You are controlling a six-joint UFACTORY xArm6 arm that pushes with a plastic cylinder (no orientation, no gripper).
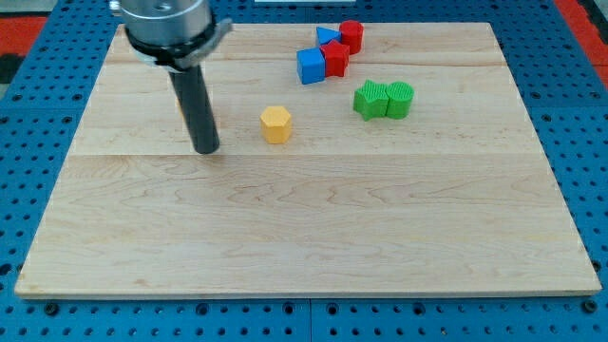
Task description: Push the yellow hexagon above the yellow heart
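Nearest the view's bottom, the pale wooden board (313, 237) lies on a blue pegboard surface (38, 85), and its whole lower half is bare wood from the left edge to the right, so I have wide room to move there. The board's bottom edge runs just above the frame's lower border, with a strip of blue pegboard showing beneath it.

Further up, at the view's left of centre, my tip (206, 150) rests on the board at the end of the straight dark rod; it has no jaws to open or close, and it holds nothing and touches no block. A thin orange-yellow sliver shows along the rod's side, but I cannot tell what it is. The small yellow hexagon block (276, 123) sits near my tip, toward the view's right and very slightly higher, with a clear gap of bare wood between them. It stands alone, well apart from every other block and well in from all edges.

Beyond it, toward the view's right, two green blocks (384, 100) sit touching side by side; their exact shapes I cannot make out. Farthest up, near the board's top edge, a cluster packs together: a blue cube (310, 66), a red block (335, 58) beside it, a small blue triangular block (327, 36) and a red cylinder (351, 35). The yellow heart does not show anywhere I can identify.
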